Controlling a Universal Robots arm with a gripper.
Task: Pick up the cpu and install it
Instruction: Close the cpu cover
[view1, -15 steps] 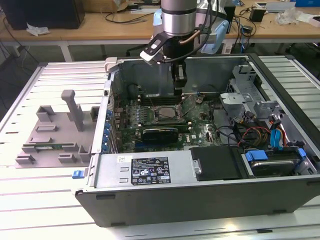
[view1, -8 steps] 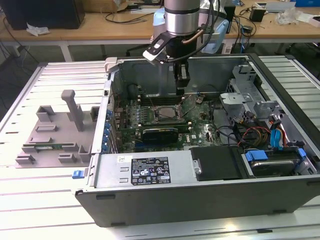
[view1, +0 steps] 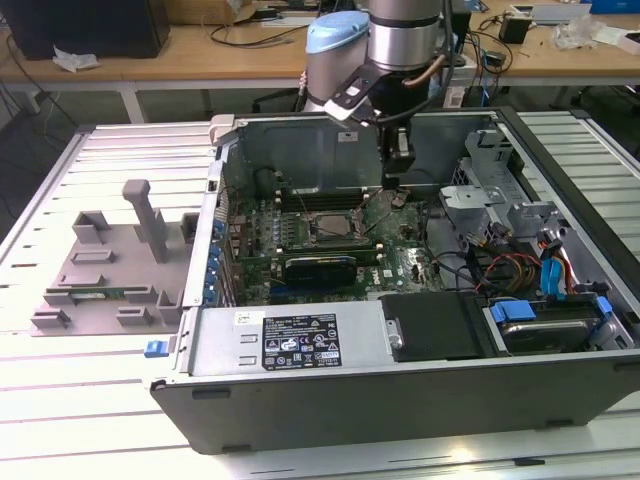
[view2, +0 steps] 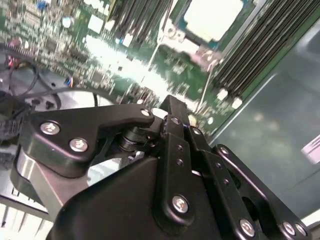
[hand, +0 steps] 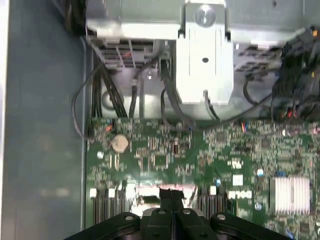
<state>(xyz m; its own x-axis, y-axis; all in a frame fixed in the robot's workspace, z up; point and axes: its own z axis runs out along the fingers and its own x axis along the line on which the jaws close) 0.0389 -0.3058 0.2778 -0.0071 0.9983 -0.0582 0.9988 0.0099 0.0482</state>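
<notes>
Now, on the exterior view's left, a grey holder (view1: 110, 270) is seen lying on the slatted desk (view1: 60, 400), and a green memory stick (view1: 95, 293) is laid in one of its slots. Next to it, the open computer case (view1: 400, 400) is set on the same desk, with the green board (view1: 400, 262) exposed inside.

Towards the middle of that board, the cpu (view1: 335, 228) is found lying flat within the dark frame of the socket (view1: 312, 232); in the second wrist view it is caught as a pale bright square (view2: 212, 17) between rows of dark slots.

Just to the exterior view's right of the socket, the arm (view1: 390, 40) is reached down into the case. The pincer (view1: 398, 182) is held over the board near the back wall, apart from the cpu. Its fingers (hand: 167, 199) are pressed together in the first wrist view, and nothing is gripped between them; the same closed tip (view2: 170, 107) is shown in the second wrist view.

Further right, red and yellow cables (view1: 520, 265) are bundled beside the metal drive cage (view1: 490, 200).
</notes>
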